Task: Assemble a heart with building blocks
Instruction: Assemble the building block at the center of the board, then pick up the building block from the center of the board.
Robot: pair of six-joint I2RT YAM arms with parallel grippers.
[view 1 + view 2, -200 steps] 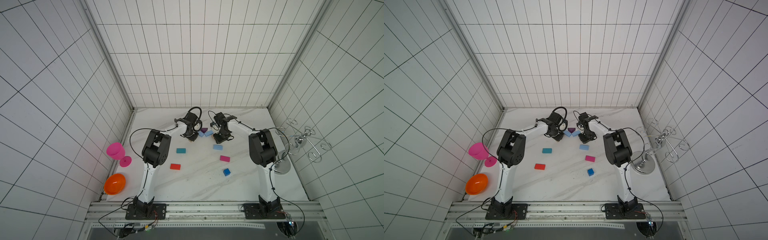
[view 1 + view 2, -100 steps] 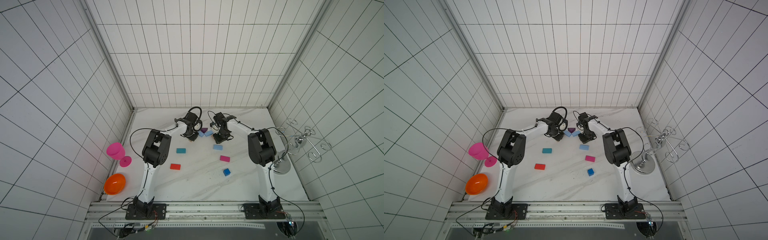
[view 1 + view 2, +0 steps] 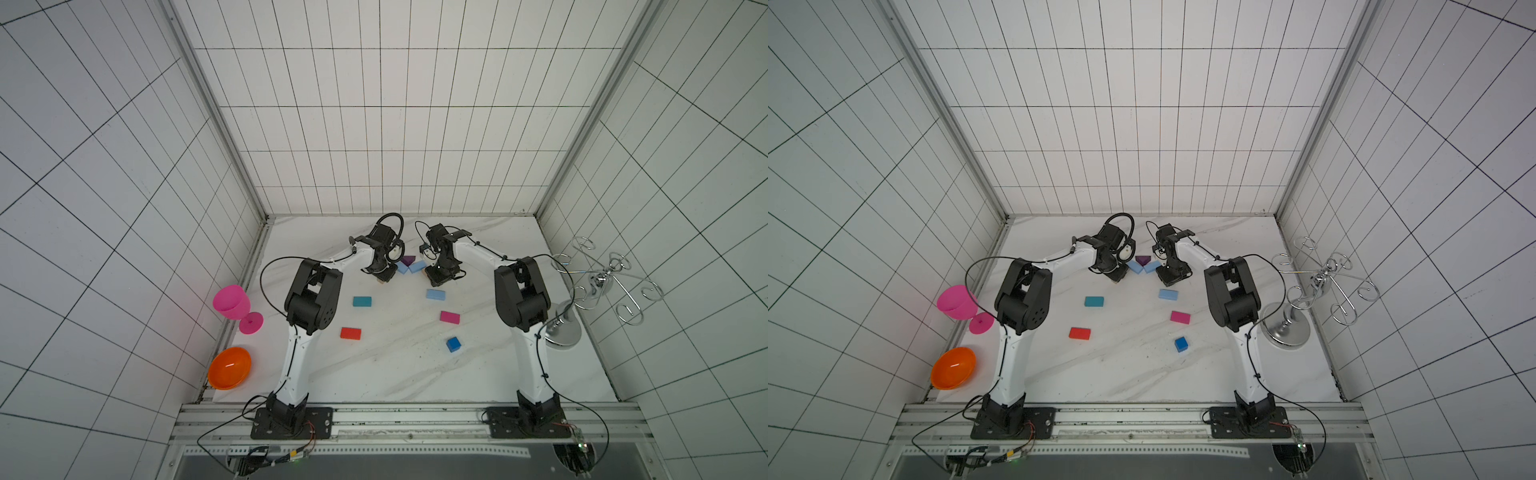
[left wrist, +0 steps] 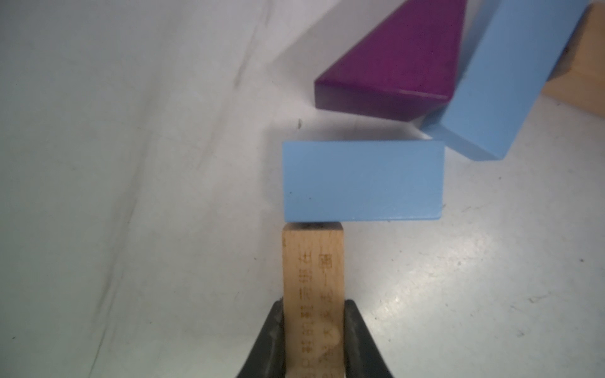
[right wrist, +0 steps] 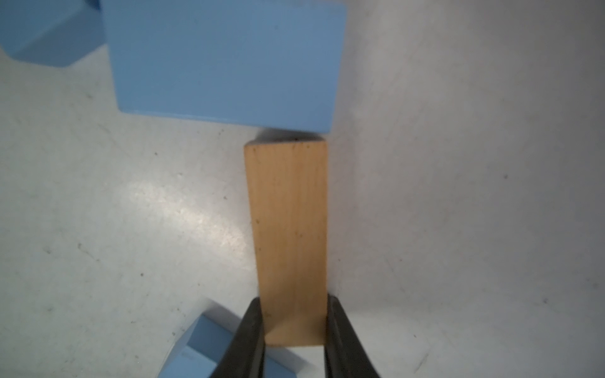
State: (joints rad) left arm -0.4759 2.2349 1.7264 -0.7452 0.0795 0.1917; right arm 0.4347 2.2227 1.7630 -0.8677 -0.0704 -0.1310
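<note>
Left gripper clamps tan block, long axis aimed 2 o'clock, in a top view, at adjacent light blue block; right gripper clamps second tan block likewise.

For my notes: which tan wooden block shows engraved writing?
The tan wooden block held by the left gripper; the tan block in the right gripper looks plain.

On the desk, the triangle lay farthest back, two rectangles meeting in a V just before it. The cube lay nearest, right of centre. The goblet sat behind the bowl, just inside the left edge.
</note>
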